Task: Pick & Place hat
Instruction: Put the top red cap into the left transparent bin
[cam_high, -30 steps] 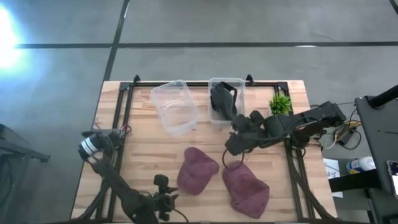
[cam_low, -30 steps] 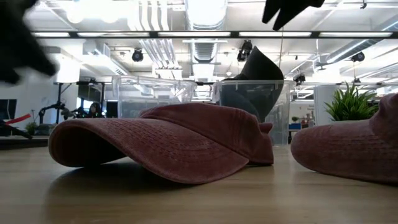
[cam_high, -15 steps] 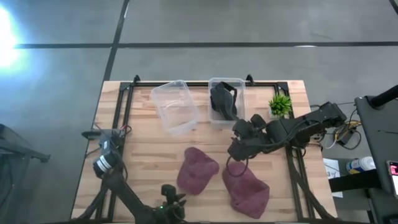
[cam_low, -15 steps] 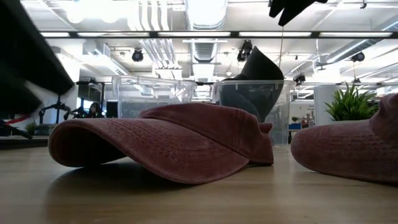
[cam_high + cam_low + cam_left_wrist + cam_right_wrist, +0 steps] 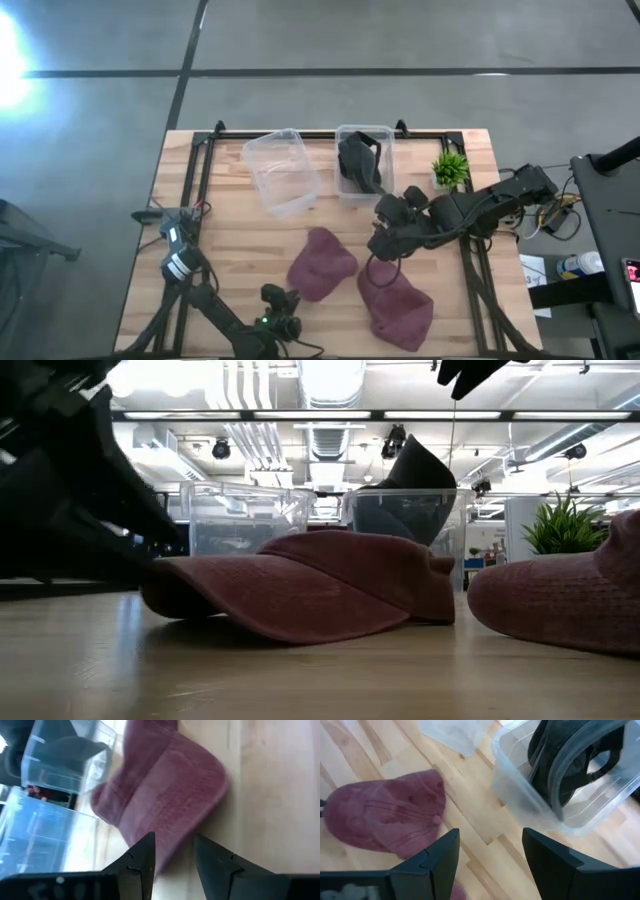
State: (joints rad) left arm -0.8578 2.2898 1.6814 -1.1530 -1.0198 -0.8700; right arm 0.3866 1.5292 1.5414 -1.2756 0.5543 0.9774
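Note:
A maroon hat [image 5: 322,263] lies crown up on the wooden table, its brim toward the near left; it also shows in the low view [image 5: 310,585]. My left gripper [image 5: 287,299] is open at the brim, low over the table, and the brim's edge [image 5: 172,839] reaches between its two fingers. A second maroon hat [image 5: 396,304] lies at the near right. My right gripper [image 5: 385,240] hangs open and empty above the table, between the second hat and a clear bin [image 5: 364,140] that holds a black hat [image 5: 575,755]. My left gripper comes nearly level from the table's near left, and its open fingers [image 5: 142,857] stand on either side of the maroon hat's brim edge [image 5: 172,839]. The hat rests on the table. Whether the fingers touch the brim, I cannot tell.
An empty clear bin [image 5: 281,171] lies tilted at the far middle, left of the bin with the black hat. A small green plant [image 5: 450,165] stands at the far right. Bare wood lies at the table's left.
My left gripper has gone from the near edge toward the maroon hat, up to its brim. The hat has slid a little toward the table's right and far side; its brim end has moved most.

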